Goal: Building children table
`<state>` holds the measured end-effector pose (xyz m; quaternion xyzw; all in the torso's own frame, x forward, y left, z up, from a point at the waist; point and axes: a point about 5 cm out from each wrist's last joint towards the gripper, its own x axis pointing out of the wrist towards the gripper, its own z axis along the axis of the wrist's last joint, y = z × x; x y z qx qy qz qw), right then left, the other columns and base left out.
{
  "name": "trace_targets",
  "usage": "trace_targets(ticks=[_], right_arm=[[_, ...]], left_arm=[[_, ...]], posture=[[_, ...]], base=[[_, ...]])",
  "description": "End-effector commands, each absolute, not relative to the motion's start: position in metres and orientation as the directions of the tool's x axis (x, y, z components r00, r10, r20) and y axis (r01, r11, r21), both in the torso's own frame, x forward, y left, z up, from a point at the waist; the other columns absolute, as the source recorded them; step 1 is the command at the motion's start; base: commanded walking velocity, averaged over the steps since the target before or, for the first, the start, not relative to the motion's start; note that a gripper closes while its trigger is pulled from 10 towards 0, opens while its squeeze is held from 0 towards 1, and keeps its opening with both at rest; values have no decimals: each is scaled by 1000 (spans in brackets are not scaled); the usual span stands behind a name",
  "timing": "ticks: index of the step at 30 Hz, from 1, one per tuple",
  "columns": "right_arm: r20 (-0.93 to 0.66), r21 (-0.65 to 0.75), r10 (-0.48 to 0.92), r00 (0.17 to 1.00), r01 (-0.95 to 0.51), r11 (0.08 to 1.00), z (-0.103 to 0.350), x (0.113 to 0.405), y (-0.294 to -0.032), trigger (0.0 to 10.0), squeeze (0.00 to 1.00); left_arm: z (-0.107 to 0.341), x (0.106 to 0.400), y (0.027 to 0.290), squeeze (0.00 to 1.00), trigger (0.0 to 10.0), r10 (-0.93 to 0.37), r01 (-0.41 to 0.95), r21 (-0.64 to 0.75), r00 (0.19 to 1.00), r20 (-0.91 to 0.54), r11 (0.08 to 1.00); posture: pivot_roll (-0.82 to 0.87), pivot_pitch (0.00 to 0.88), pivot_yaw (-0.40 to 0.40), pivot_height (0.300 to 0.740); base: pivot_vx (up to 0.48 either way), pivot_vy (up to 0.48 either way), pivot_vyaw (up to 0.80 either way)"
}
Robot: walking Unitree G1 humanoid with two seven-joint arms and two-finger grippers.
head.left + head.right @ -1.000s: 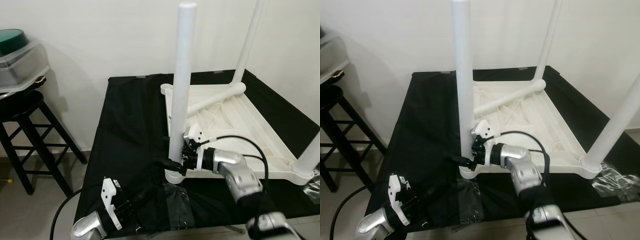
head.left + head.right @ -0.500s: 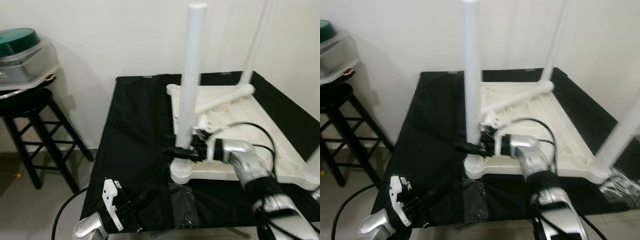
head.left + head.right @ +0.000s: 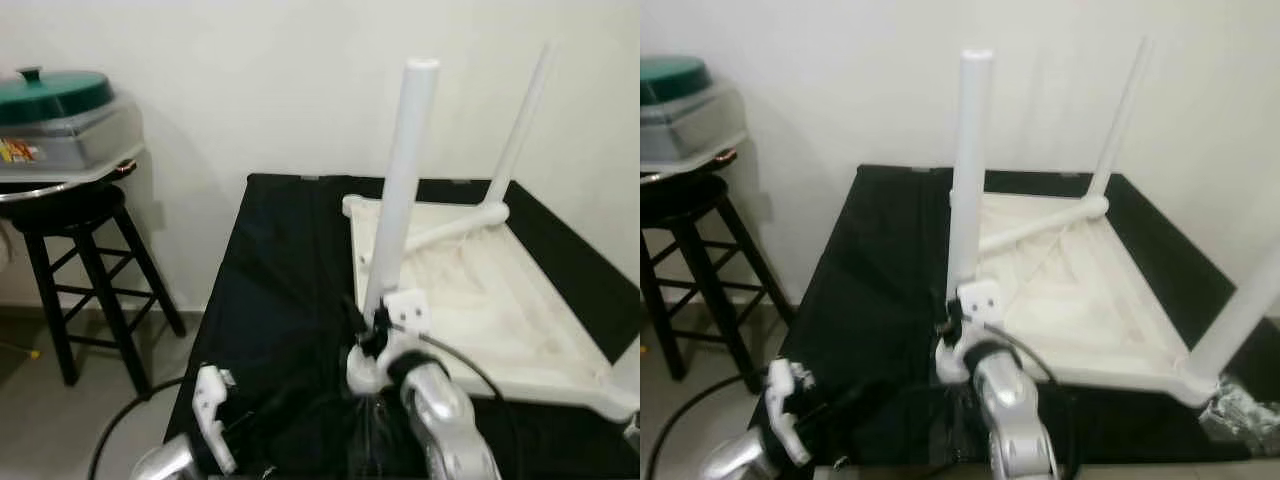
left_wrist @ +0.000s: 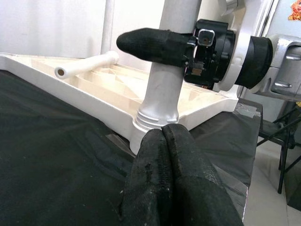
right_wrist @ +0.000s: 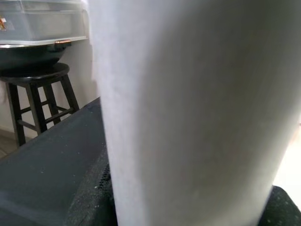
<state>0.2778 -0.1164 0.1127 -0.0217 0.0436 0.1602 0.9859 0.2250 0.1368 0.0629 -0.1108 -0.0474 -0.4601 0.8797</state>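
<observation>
Nearest, at the front edge of the black-draped surface (image 3: 280,300), the left gripper (image 4: 168,141) lies low with its two fingers (image 4: 186,179) clenched on nothing, aimed at the foot of the near-left leg (image 3: 400,190). Just beyond it, the right gripper (image 3: 372,335) grasps that leg a little above its socket, one black finger (image 4: 150,44) wrapped round the white tube. The leg stands upright, its long axis vertical, seated in the near-left corner of the upturned tabletop (image 3: 480,310), which lies underside up across the right half of the surface. The right arm is plainly the one on the leg; any pressing or twisting probably runs along that vertical axis. Farther back a loose leg (image 3: 455,225) lies across the ribbed underside, and a far leg (image 3: 520,125) stands at the far corner. At far left a black stool (image 3: 75,260) carries a green-lidded container (image 3: 60,125).
</observation>
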Motion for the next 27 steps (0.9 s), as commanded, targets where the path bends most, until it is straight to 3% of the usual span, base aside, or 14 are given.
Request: trace_targets(ticks=[1, 5, 6, 8, 9, 14, 15, 17, 18, 19, 23, 27], right_arm=[[-384, 19, 255, 888, -268, 963, 59, 261, -133, 0, 0], [-396, 36, 233, 888, -239, 970, 60, 259, -129, 157, 0], [-388, 33, 241, 889, -248, 968, 61, 259, -126, 10000, 0], [-374, 37, 249, 893, -254, 966, 64, 259, -122, 10000, 0], [-351, 52, 271, 896, -270, 961, 69, 261, -120, 10000, 1000], [-193, 146, 456, 869, -434, 889, 99, 271, -109, 10000, 1000], [-122, 176, 555, 823, -532, 828, 111, 275, -107, 10000, 188], [-73, 170, 623, 779, -606, 777, 122, 280, -109, 10000, 188], [-40, 126, 683, 730, -674, 728, 131, 285, -115, 10000, 0], [-40, 126, 683, 730, -674, 728, 131, 285, -115, 10000, 0], [-79, -35, 829, 553, -833, 552, 154, 305, -140, 10000, 0], [-108, -77, 865, 491, -871, 485, 160, 315, -144, 10000, 0]], left_arm=[[64, 227, 135, 0, 10000, -810, 831, -149, 557, 186, 537], [64, 227, 136, 0, 10000, -800, 822, -145, 570, 186, 551], [64, 227, 136, 0, 10000, -799, 820, -144, 572, 186, 554], [64, 227, 137, 0, 10000, -799, 820, -143, 573, 185, 554], [64, 227, 136, 0, 10000, -802, 822, -143, 569, 182, 551], [64, 227, 135, 0, 10000, -812, 831, -145, 556, 176, 537], [64, 227, 135, 0, 10000, -813, 831, -147, 555, 177, 536], [64, 228, 134, 0, 10000, -813, 831, -149, 555, 178, 535], [63, 228, 133, 0, 10000, -813, 832, -150, 554, 178, 534], [63, 228, 133, 0, 10000, -813, 832, -150, 554, 178, 534], [63, 228, 132, 0, 10000, -817, 836, -148, 548, 179, 528], [64, 229, 132, 0, 10000, -817, 836, -147, 548, 180, 529]], posture=[[63, 0, -21, 740], [65, 0, -15, 740], [67, 0, -14, 740], [67, 0, -13, 740], [68, 0, -10, 740], [60, 0, -5, 740], [59, 0, 0, 740], [56, 0, 4, 740], [58, 0, 5, 740], [58, 0, 5, 740], [64, 0, 4, 740], [76, 0, 3, 740]], base=[[0, 0, 0], [0, 0, 0], [0, 0, 0], [0, 0, 0], [0, 0, 0], [0, 0, 0], [0, 0, 0], [0, 0, 0], [0, 0, 0], [0, 0, 0], [0, 0, 0], [0, 0, 0]])
